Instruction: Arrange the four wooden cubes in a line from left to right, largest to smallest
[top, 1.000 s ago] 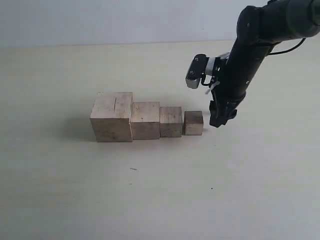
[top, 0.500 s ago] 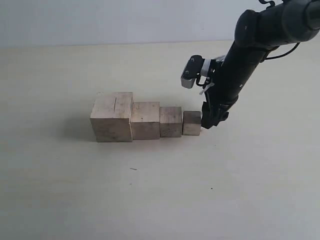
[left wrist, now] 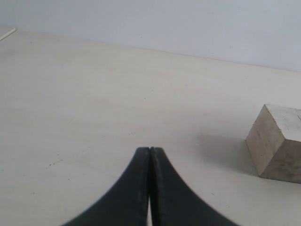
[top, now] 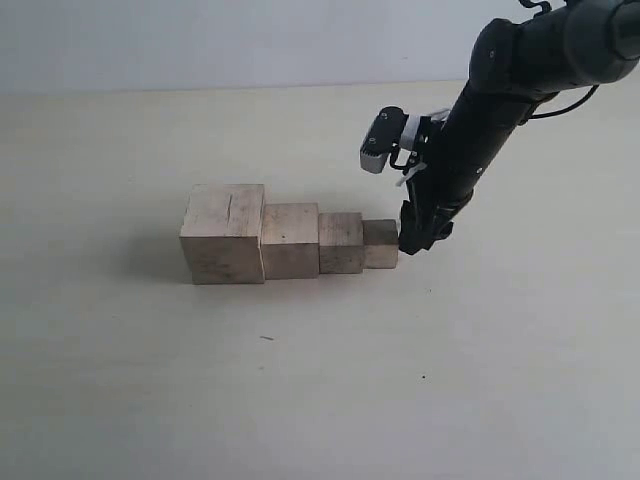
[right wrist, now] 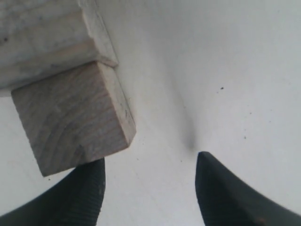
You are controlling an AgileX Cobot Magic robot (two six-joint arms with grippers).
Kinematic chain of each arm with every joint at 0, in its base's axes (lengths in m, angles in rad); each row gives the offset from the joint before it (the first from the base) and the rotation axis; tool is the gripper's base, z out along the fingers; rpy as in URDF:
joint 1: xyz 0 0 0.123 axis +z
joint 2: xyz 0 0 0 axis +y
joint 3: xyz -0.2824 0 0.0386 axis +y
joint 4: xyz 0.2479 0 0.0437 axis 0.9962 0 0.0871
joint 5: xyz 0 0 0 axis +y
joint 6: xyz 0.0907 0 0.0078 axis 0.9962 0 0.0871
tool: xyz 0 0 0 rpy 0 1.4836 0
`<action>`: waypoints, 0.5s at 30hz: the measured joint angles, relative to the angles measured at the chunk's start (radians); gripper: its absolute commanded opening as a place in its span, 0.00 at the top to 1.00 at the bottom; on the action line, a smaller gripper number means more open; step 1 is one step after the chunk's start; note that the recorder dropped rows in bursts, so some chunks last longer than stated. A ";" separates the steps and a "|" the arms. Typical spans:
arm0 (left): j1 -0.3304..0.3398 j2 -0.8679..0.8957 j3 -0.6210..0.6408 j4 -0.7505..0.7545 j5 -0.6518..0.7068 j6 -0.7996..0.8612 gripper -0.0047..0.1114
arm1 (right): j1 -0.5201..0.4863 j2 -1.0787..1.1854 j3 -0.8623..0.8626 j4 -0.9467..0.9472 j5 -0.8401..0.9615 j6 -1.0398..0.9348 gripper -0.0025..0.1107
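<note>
1. The left hand [left wrist: 149, 155] shows only in its own wrist view. Its two dark fingers are pressed together along their length, closed on nothing, and hang over bare tabletop [left wrist: 94, 94]. One pale wooden cube [left wrist: 277, 141] stands well apart from it; which of the four it is cannot be told from that view.
2. The largest cube [top: 224, 232] stands at the left end of the row in the exterior view, with a thin dark slit across its top face.
3. The second cube [top: 291, 240] stands against the largest cube's right side, its top lower.
4. The third cube [top: 341, 243] comes next, touching the second cube, and is lower again.
5. The smallest cube [top: 380, 244] closes the row at the right, flush against the third cube. In the right wrist view its grain shows plainly and it sits tight against the bigger block beside it.
6. The right hand [top: 415, 238] is down at the tabletop just to the right of the smallest cube, its tip against that cube's right side. In the right wrist view its fingers [right wrist: 70, 197] stand apart with only bare tabletop between them. One finger lies at the smallest cube's edge, the other is clear of it. The hand is open and grips nothing.
7. The black right arm [top: 500, 100] slopes up from the hand to the upper right.
</note>
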 measured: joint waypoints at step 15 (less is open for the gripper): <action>0.000 0.000 0.000 0.000 0.000 0.000 0.96 | 0.000 0.000 0.000 -0.230 0.021 0.269 0.49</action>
